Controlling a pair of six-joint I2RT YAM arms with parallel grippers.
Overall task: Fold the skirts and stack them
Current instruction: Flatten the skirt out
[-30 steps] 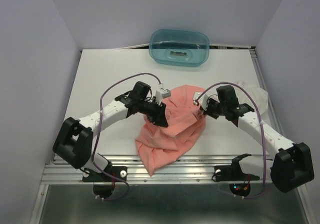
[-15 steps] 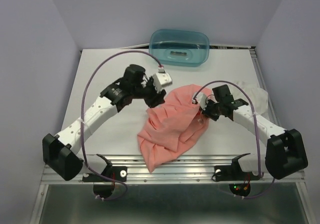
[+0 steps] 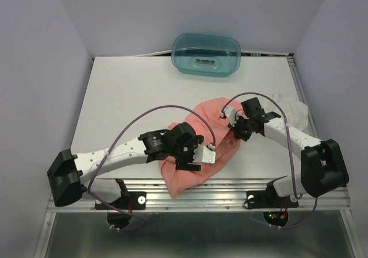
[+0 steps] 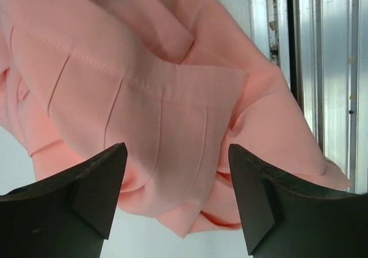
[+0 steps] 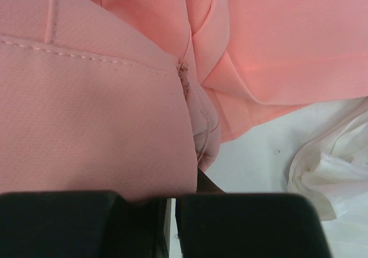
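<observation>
Fingers [image 4: 86,203] of the left pincer [image 4: 176,154] are spread wide, jaws open, nothing clamped. I see the salmon-pink skirt [image 4: 144,85] filling the gap between them, a stitched band with pleats running off it, but I can't tell whether the tips touch the cloth. From the top camera the left arm lies low along the near side of the bench [image 3: 126,97], with the pincer over the skirt's near-left part. The skirt itself lies bunched and crumpled mid-bench, slightly right of centre, one corner reaching the metal rail at the near edge. Teal tub [image 3: 206,55] sits at the far edge, well apart from the cloth. Right pincer [image 3: 233,133] is at the skirt's right edge. In its wrist view the jaws are almost together, with the skirt's seamed band pinched in them and draped over the top, so I read it as closed on the skirt. White skirt [image 3: 290,106] lies crumpled at the far right of the bench, beside the right forearm and near the pink one. I can't tell if they touch.
</observation>
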